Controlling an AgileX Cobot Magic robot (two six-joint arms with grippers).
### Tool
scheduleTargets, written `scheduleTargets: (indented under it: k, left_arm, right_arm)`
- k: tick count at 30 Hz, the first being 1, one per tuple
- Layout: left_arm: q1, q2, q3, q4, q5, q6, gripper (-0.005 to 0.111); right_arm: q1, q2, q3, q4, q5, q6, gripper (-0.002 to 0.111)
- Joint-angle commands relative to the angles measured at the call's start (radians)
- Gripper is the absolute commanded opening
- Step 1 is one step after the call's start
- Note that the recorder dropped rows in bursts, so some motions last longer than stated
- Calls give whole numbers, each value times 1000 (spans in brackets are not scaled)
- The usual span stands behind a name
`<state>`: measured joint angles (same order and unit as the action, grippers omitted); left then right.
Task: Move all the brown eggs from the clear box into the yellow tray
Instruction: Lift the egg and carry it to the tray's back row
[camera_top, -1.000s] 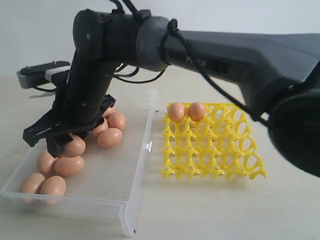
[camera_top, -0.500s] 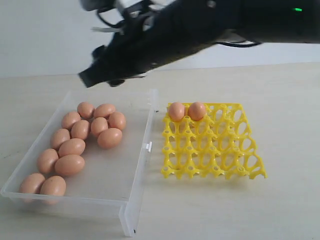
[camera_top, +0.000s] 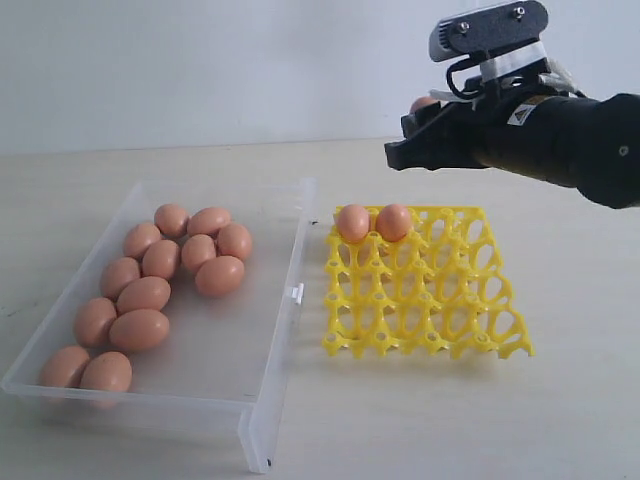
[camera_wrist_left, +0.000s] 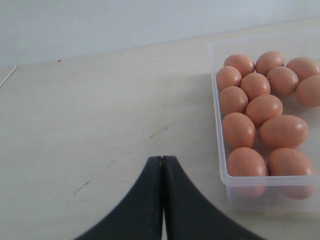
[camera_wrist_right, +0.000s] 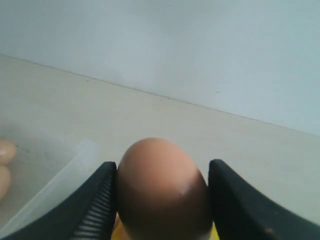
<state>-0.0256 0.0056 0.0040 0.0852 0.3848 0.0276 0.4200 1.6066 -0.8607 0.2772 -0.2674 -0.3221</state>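
Above the yellow tray's (camera_top: 430, 300) far side, right gripper (camera_top: 420, 140) hangs clamped on one brown egg (camera_wrist_right: 161, 185); two eggs (camera_top: 352, 222) sit in tray cups, thirteen lie in clear box (camera_top: 285, 290), left gripper (camera_wrist_left: 163, 200) pressed together beside it.

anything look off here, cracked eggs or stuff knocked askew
Nothing stands out. The brown eggs lie whole inside the clear box, two more sit in the far cups of the yellow tray, and the right gripper grips another egg, intact, above the tray.
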Motion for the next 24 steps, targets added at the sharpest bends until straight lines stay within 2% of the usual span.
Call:
scheduleTargets:
  k: [1,7,11,24]
  left_arm:
    - [-5,-6,-4,-5,-6,-3,0]
    - [-5,-6,-4,-5,-6,-3,0]
    - [-5,-6,-4,-5,-6,-3,0]
    - [-5,-6,-4,-5,-6,-3,0]
  right_arm:
    - [-54,75,5,-79,-99,116,0]
    - [-71,167,5,-199,-178,223,0]
    - [-78,225,5,-209,-239,293,0]
    - [-89,352,5,-209,-336,297,0]
